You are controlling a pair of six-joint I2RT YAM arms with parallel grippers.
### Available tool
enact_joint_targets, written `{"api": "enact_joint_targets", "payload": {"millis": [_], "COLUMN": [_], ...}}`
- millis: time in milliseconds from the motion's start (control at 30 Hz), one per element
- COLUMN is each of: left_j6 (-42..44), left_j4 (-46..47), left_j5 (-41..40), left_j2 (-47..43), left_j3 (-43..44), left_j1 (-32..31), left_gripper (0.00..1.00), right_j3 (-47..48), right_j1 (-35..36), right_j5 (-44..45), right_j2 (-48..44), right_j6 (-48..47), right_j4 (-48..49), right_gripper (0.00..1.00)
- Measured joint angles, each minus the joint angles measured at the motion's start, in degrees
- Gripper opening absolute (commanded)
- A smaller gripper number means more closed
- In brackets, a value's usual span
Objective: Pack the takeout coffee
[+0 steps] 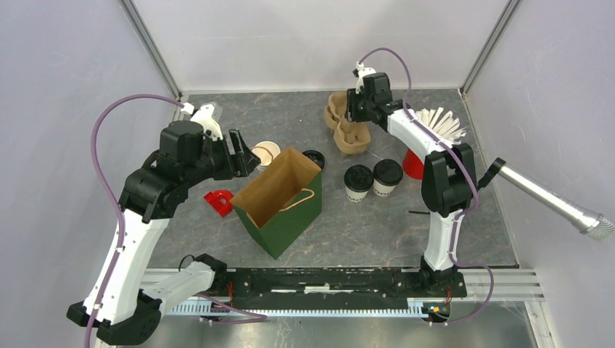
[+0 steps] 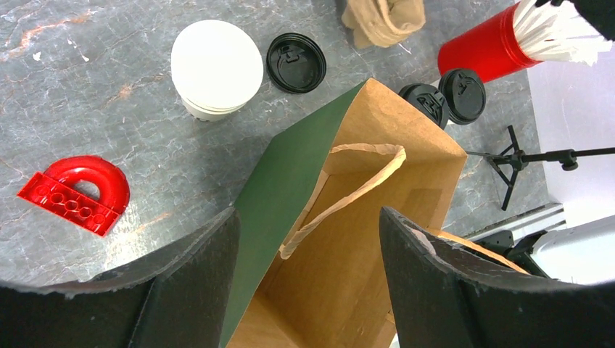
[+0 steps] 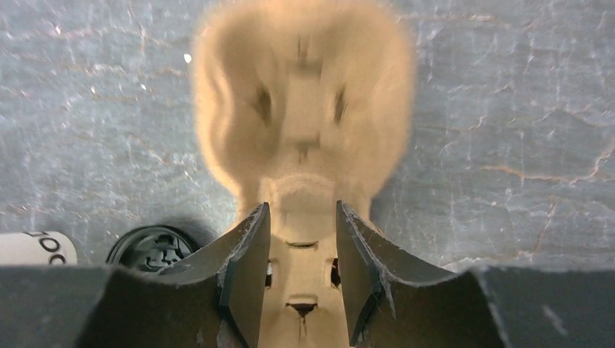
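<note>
Right gripper (image 3: 301, 210) clamped the cardboard tray (image 3: 301, 101) at its narrow middle. Left gripper (image 2: 308, 217) hung released over the open bag (image 2: 290, 167). The coffee cup (image 1: 358, 181), white, dark-printed, black-lidded, stood upright right of the bag, just beside a twin cup (image 1: 386, 176).

In the right wrist view, a white cup (image 3: 32, 248) at the left edge carries dark printed letters. Only two round characters that look like "oo" show, and the rest is cut off by the edge. From above, the two lidded cups (image 1: 358, 184) (image 1: 386, 178) on the counter (image 1: 377, 225) have dark print on their sides, too small to read, and no other writing can be made out anywhere.
</note>
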Motion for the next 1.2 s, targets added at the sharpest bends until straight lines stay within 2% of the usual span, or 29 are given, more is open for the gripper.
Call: {"api": "enact_joint_targets", "payload": {"millis": [233, 700, 933, 1200], "left_j6": [0.02, 0.02, 0.02, 0.02], "left_j4": [0.00, 0.02, 0.04, 0.04], "left_j5": [-0.02, 0.00, 0.00, 0.00], "left_j2": [-0.02, 0.00, 0.00, 0.00], "left_j3": [-0.24, -0.24, -0.28, -0.39], "left_j1": [0.00, 0.00, 0.00, 0.00], "left_gripper": [0.77, 0.77, 0.77, 0.77], "right_j3": [5.88, 8.33, 8.44, 8.44], "right_j1": [-1.31, 2.10, 5.27, 5.53], "right_j5": [-0.48, 2.05, 5.57, 8.13], "right_j2": [0.79, 3.10, 4.90, 5.40], "right_j6": [0.85, -3.41, -5.86, -7.13], "right_j4": [-1.36, -4.81, -7.87, -8.13], "right_gripper": [0.41, 0.56, 0.58, 0.59]}}
